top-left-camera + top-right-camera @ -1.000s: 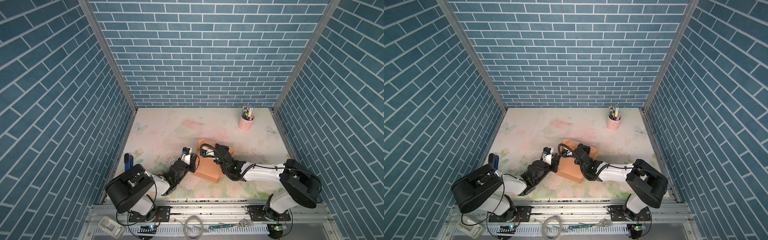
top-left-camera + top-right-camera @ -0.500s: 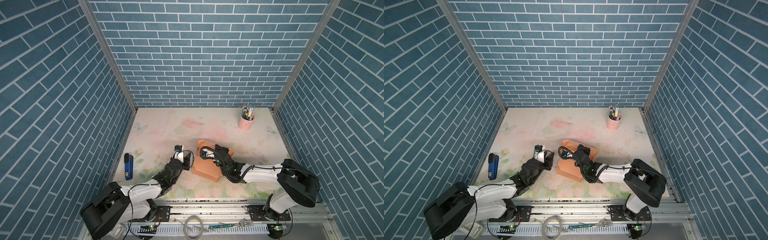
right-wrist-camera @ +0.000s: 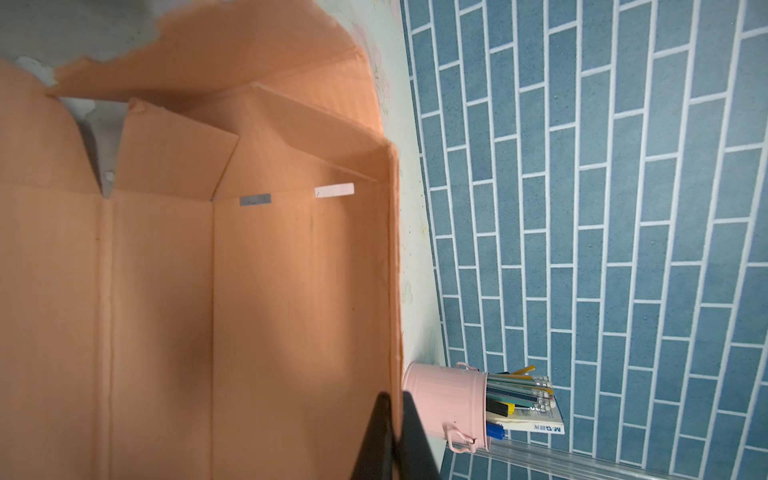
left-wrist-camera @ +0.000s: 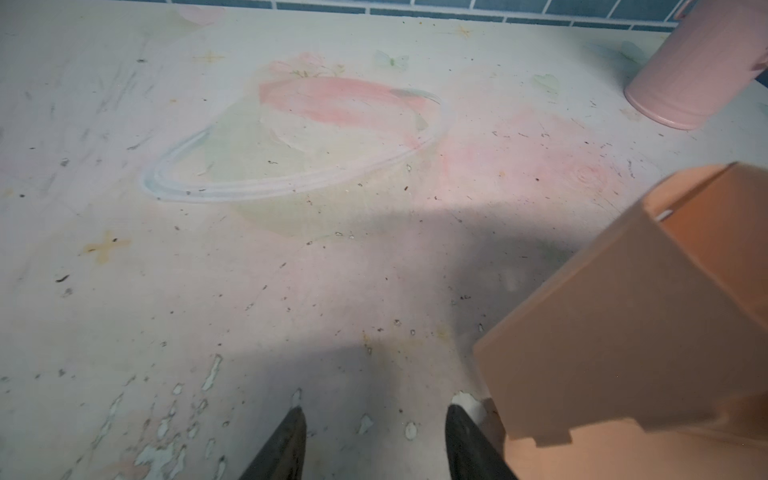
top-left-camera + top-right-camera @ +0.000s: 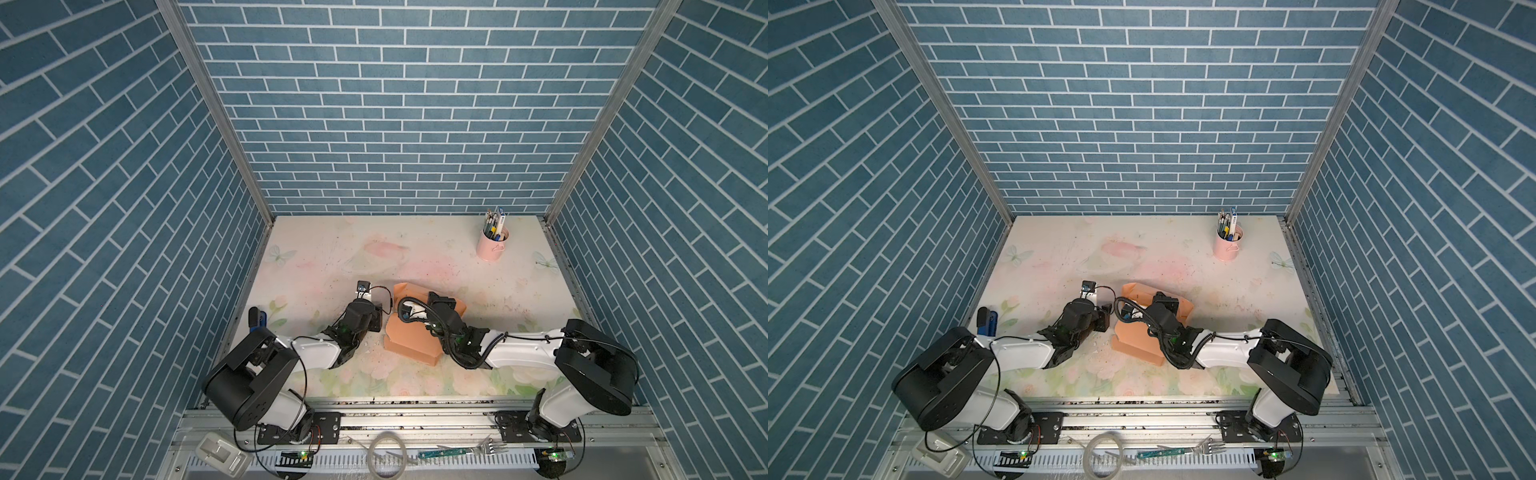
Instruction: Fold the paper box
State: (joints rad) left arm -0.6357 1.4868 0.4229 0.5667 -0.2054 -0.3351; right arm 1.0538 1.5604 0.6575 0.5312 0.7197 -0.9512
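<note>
table (image 5: 332,257): I saw paper box (image 5: 409,340) near front centre, between both arms | box: peach-orange card, half-formed, walls up, flaps loose, slots visible | right gripper (image 3: 395,400): pinched its side wall | left gripper (image 4: 374,411): spread, empty, just beside box

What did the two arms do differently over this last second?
The left fingers spread apart beside the paper box, holding nothing; that arm moved sideways and ended lower. The right fingers stayed pinched on the box's wall. Box and pink cup kept their places.
</note>
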